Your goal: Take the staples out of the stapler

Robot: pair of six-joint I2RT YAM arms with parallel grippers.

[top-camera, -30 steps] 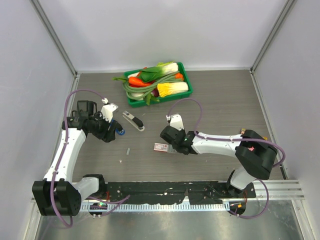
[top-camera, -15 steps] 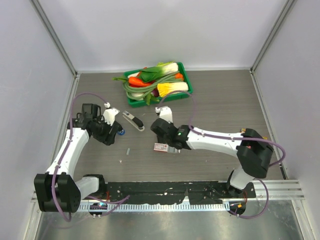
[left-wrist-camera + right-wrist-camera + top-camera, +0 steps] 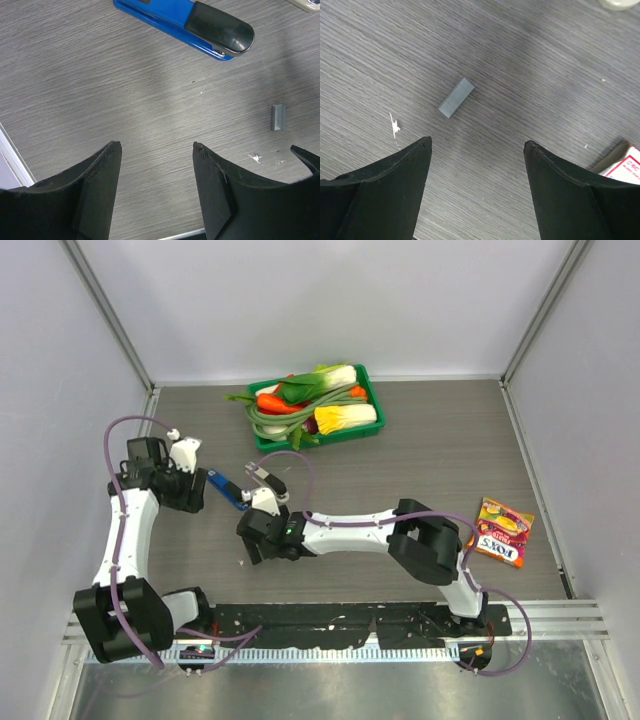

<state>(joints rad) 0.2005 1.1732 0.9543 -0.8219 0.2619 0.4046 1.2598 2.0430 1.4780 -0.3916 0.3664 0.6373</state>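
Observation:
A short grey strip of staples (image 3: 456, 97) lies flat on the wood table, just ahead of my right gripper (image 3: 477, 142), whose jaws stand wide open and hold nothing. From above, that gripper (image 3: 258, 548) covers the strip. A blue stapler (image 3: 185, 22) with a black cap lies on the table beyond my left gripper (image 3: 157, 145), which is open, empty and apart from it. In the left wrist view the staples (image 3: 278, 117) lie to the right. From above, the blue stapler (image 3: 225, 490) sits right of my left gripper (image 3: 197, 496).
A white-and-black stapler (image 3: 265, 477) lies behind the right gripper. The corner of a red-and-white staple box (image 3: 626, 167) shows at the right wrist view's edge. A green tray (image 3: 372, 383) of toy vegetables stands at the back; a snack packet (image 3: 503, 531) lies right. A white scrap (image 3: 395, 125) lies nearby.
My right arm swung left from the staple box to over the staple strip and its jaws opened wide. My left gripper drew back left, clear of the blue stapler. The snack packet came into view.

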